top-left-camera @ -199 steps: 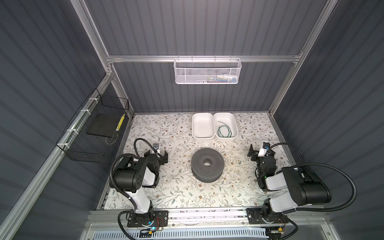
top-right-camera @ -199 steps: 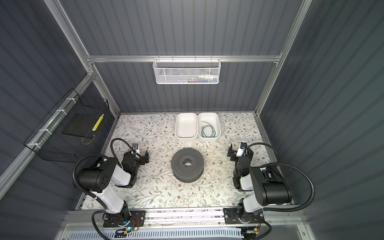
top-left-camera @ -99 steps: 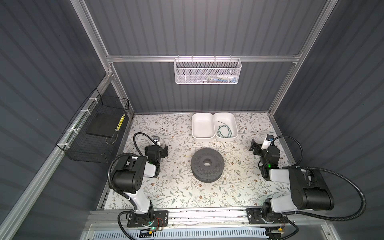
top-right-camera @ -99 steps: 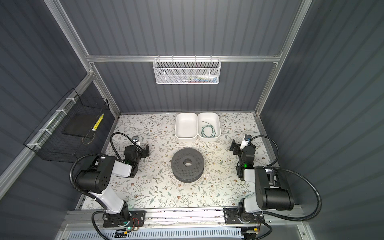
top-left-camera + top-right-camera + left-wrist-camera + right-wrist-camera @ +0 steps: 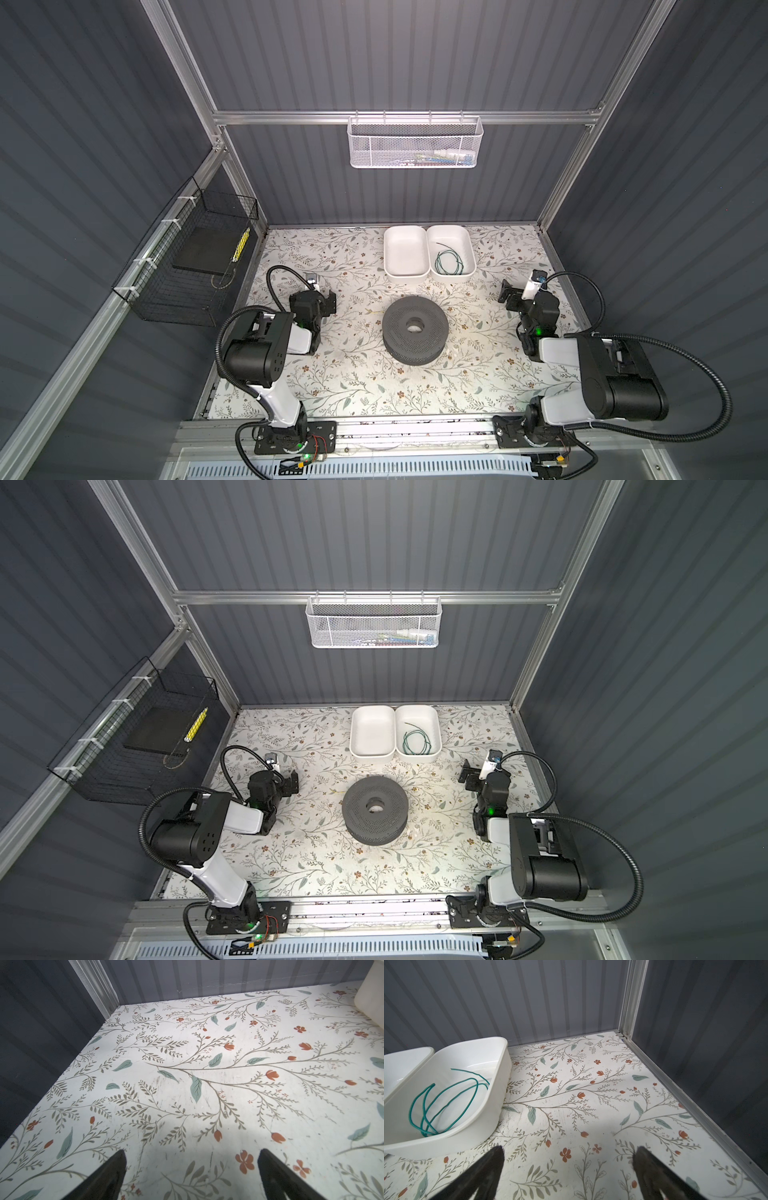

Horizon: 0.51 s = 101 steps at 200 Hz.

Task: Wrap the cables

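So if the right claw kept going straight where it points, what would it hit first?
Probably the grey back wall, since the right claw is tilted only slightly down, well above the flowered table. The white tub with the green cable sits off to one side.

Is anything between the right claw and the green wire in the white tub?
Only the white tub itself: its side wall rises between the open right gripper and the green wire lying inside. Otherwise just table.
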Motion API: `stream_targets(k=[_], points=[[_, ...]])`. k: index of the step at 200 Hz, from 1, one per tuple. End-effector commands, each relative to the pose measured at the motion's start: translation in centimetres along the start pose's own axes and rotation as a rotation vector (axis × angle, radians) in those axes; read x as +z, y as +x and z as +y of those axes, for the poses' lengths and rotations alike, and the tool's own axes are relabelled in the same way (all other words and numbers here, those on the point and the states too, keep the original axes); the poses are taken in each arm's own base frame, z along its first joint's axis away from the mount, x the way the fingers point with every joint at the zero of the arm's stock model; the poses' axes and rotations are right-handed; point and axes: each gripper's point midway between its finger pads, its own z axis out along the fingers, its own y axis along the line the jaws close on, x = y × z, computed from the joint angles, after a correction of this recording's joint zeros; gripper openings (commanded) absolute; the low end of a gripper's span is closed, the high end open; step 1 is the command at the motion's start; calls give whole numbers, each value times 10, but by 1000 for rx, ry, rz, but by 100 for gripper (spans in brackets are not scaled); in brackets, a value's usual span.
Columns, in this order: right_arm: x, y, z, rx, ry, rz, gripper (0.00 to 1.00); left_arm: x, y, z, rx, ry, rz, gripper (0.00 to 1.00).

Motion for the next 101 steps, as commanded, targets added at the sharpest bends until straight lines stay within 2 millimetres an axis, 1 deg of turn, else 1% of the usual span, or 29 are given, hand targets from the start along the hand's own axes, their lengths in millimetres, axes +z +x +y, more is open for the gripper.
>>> stream_targets(k=[1, 30, 51, 101], points=[[-1, -1, 2, 2, -7, -6, 99, 2, -9, 5, -19, -21, -20, 99], [0, -1, 3, -2, -16, -3, 99, 2, -9, 5, -19, -22, -20, 99], [2, 1, 17, -35, -94, 20, 99, 2, -8, 5, -18, -20, -19, 99], [4, 2, 18, -32, -97, 31, 99, 3, -9, 4, -19, -14, -16, 99]])
